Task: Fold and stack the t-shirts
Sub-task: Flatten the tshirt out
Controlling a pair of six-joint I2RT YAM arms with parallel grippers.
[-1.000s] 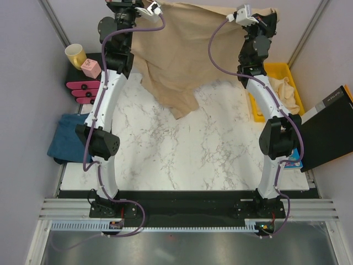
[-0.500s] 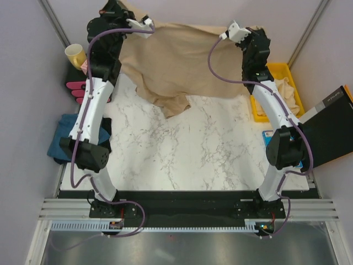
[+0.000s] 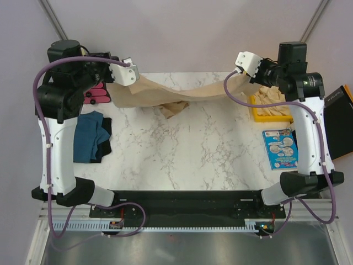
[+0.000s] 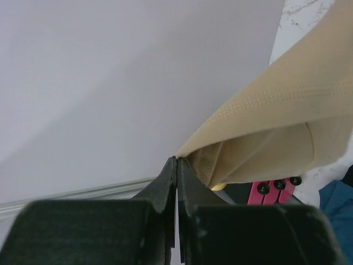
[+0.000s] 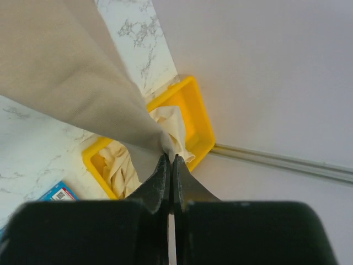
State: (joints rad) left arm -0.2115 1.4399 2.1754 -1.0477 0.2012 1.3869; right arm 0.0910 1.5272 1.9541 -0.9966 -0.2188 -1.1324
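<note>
marble table: 1 tan tee pinched by left gripper & right gripper; 1 blue tee.

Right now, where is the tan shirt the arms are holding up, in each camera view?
Top external: tan shirt stretched across the upper middle.
Left wrist: right side, pinched in left gripper.
Right wrist: upper left, pinched in right gripper.
Shared landmark: marble tabletop.

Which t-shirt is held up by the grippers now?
The tan t-shirt, stretched between the left gripper and right gripper; the blue t-shirt lies ungripped at the left.
</note>
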